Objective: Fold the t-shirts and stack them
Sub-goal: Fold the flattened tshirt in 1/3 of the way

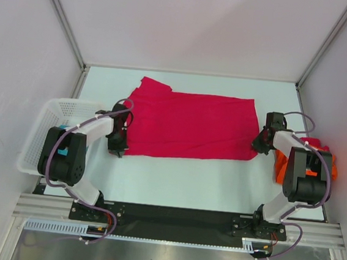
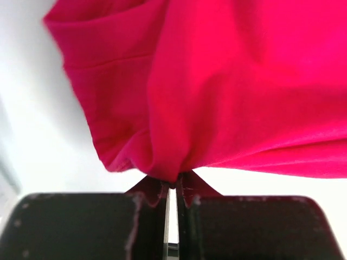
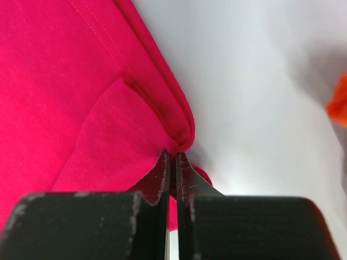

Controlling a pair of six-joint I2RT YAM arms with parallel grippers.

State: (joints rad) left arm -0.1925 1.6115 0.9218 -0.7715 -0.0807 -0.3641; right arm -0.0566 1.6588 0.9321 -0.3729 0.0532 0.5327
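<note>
White table [image 1: 175,179], pale flat surface. Crimson-pink t-shirt [image 1: 192,126] lies spread across the middle, long side running left to right, mostly flat, rumpled at its far-left corner. Orange t-shirt [image 1: 332,168] lies crumpled at the right edge, apart from the pink one. White mesh basket [image 1: 38,130] sits at the left edge.

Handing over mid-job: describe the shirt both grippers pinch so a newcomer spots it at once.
On the white table, look at the middle, between the two arms. The crimson-pink t-shirt lies spread there, its near corners pinched by the left gripper and right gripper. Unlike the orange t-shirt bunched at the right edge, it is flat.
</note>
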